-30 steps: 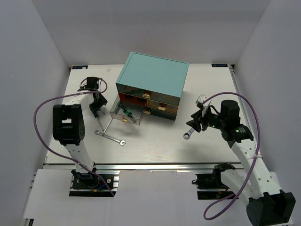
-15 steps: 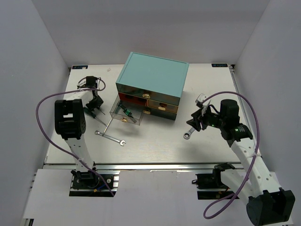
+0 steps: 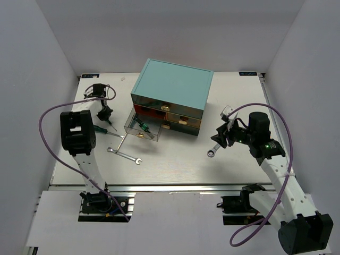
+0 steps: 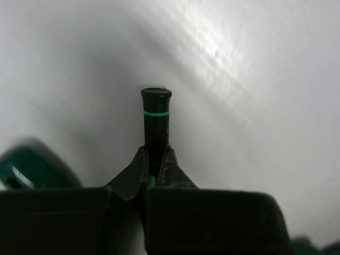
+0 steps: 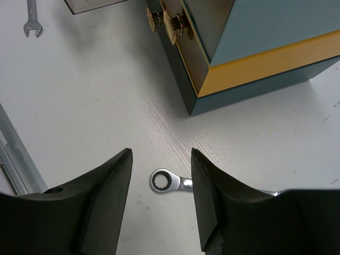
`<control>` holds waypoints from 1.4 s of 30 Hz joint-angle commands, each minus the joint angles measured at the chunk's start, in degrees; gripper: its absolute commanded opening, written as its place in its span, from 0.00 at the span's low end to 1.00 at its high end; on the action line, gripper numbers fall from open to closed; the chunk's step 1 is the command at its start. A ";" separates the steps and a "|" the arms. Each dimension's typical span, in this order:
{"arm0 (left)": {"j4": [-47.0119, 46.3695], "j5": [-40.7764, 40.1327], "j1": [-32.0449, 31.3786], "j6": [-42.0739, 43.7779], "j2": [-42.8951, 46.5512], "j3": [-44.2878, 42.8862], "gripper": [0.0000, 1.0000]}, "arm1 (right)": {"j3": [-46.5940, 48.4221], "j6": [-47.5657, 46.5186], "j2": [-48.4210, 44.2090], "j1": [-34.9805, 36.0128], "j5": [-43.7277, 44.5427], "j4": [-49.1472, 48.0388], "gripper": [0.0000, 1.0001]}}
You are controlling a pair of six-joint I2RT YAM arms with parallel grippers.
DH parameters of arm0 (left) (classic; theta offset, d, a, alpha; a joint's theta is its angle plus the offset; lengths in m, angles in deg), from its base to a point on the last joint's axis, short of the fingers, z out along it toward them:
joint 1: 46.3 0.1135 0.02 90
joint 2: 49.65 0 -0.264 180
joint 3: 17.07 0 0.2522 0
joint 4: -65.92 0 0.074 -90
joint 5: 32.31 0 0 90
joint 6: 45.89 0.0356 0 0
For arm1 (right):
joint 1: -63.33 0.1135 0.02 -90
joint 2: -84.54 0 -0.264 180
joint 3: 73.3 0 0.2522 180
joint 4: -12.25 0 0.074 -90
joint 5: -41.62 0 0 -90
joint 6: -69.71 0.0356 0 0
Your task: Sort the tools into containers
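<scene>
In the left wrist view my left gripper (image 4: 155, 151) is shut on a screwdriver (image 4: 155, 111), whose black handle end with a green ring sticks out past the jaws. From above, that gripper (image 3: 104, 113) sits left of the teal chest (image 3: 172, 87). A green-handled screwdriver (image 3: 101, 128) lies just in front of it. The open clear drawer (image 3: 151, 131) holds another green screwdriver (image 3: 141, 125). My right gripper (image 5: 159, 154) stands open above the ring end of a silver wrench (image 5: 170, 182), which lies right of the chest (image 5: 265, 32). A second wrench (image 3: 125, 155) lies in front of the drawer.
Closed drawers with gold handles (image 5: 170, 24) face the arms. The second wrench (image 5: 32, 24) shows at the top left of the right wrist view. White walls close in the table on the left, right and back.
My left gripper has moved toward the back left and shut on the screwdriver handle. The green screwdriver on the table now lies differently. The right arm has stayed put.
</scene>
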 commanded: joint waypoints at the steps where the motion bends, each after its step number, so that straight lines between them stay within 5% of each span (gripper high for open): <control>1: 1.01 3.91 0.05 -0.57 9.59 4.64 0.00 | 1.81 -1.00 -1.11 -0.21 0.24 -0.30 0.54; 5: -0.66 6.64 0.14 -1.36 24.08 10.96 0.00 | 1.72 -0.82 -1.46 -0.12 -0.02 -0.22 0.65; 8: -0.59 9.44 0.05 -2.23 35.25 15.10 0.00 | 1.55 -0.04 -1.38 -0.12 -0.55 -0.57 0.62; 9: 0.20 10.41 0.14 -2.59 37.45 15.81 0.00 | 1.55 0.06 -1.29 -0.12 -1.16 -0.57 0.56; 12: -0.22 14.98 0.05 -4.25 45.97 19.83 0.00 | 1.64 1.02 -0.85 -0.12 -1.96 -1.00 0.00; 19: -6.29 30.02 -2.30 -15.41 55.22 26.44 0.00 | 1.99 2.60 -0.32 -0.12 -2.05 -2.15 0.00; 26: -11.90 21.86 -18.47 -25.69 52.68 30.48 0.00 | 1.90 3.75 -0.49 -0.13 -2.49 -3.03 0.05; 34: -14.90 12.89 -21.83 -34.75 50.04 34.35 0.00 | 0.85 3.92 -1.99 -0.21 -2.84 -2.15 0.10; 35: -15.95 12.54 -21.83 -36.15 50.04 34.79 0.02 | 0.76 3.92 -2.17 -0.13 -2.92 -2.06 0.11; 38: -17.62 13.84 -21.83 -36.87 49.17 35.41 0.31 | 0.58 3.66 -2.34 -0.21 -3.45 -1.80 0.19; 42: -16.93 15.61 -21.83 -35.99 48.19 33.66 0.43 | 0.58 3.31 -2.17 -0.12 -4.24 -1.71 0.35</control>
